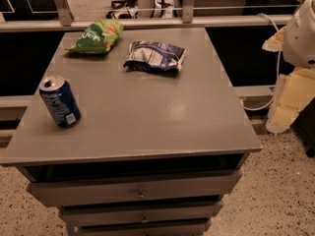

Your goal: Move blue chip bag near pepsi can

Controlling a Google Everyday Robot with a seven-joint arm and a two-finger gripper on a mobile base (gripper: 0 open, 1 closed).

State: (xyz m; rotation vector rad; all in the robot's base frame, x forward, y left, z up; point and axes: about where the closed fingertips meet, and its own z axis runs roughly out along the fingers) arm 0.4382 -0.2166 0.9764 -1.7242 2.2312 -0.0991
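The blue chip bag (155, 56) lies flat on the grey cabinet top (147, 117), toward the far middle. The pepsi can (60, 102) stands upright near the left edge, closer to the front, with its white label patch facing the camera. A wide stretch of bare top separates the bag from the can. My arm (301, 33) hangs at the right edge of the view, beyond the cabinet. The gripper (285, 107) shows as cream-coloured parts below the arm, off the table and far from both things. It holds nothing that I can see.
A green chip bag (98, 36) lies at the far left corner, just left of the blue bag. The cabinet has drawers (140, 193) in front. A rail and dark windows run behind it. Speckled floor lies to the right.
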